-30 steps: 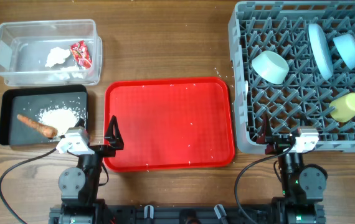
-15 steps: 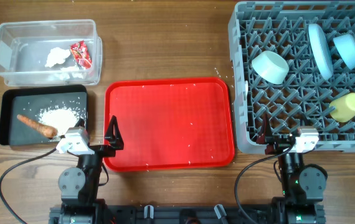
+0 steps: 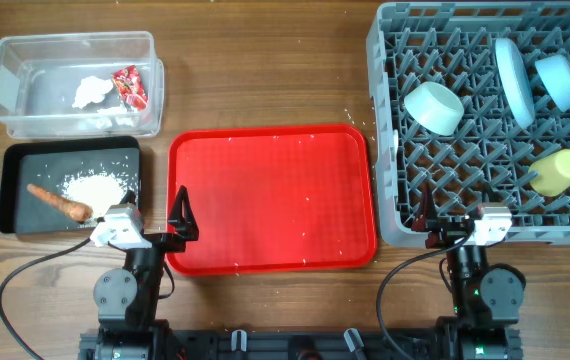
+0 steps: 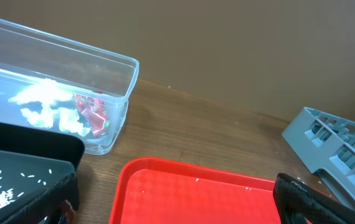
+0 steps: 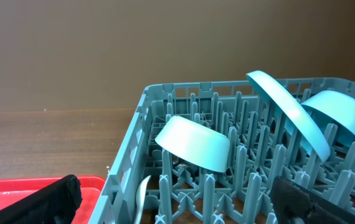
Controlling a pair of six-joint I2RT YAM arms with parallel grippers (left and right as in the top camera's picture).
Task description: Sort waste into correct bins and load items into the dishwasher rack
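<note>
The clear tub [image 3: 25, 85] holds the crumpled white tissue [image 3: 92, 91] and the red wrapper [image 3: 130, 86]. The black tray [image 3: 15, 190] holds the rice [image 3: 95, 188] and the carrot-like stick [image 3: 60, 201]. The grey rack [image 3: 465, 170] holds the whitish-green bowl [image 3: 433, 107], the blue plate [image 3: 514, 80] on edge, the blue bowl [image 3: 559, 80] and the yellow cup [image 3: 559, 171]. The white spoon [image 5: 141, 198] stands inside the rack's left wall. My left gripper [image 3: 155, 215] is open and empty at the red tray's near-left corner. My right gripper [image 3: 455, 218] is open and empty at the rack's near edge.
The red serving tray [image 3: 272, 198] lies mid-table with a few rice grains on it. Both arm bases stand at the near table edge. Bare wood lies between the tub and the rack.
</note>
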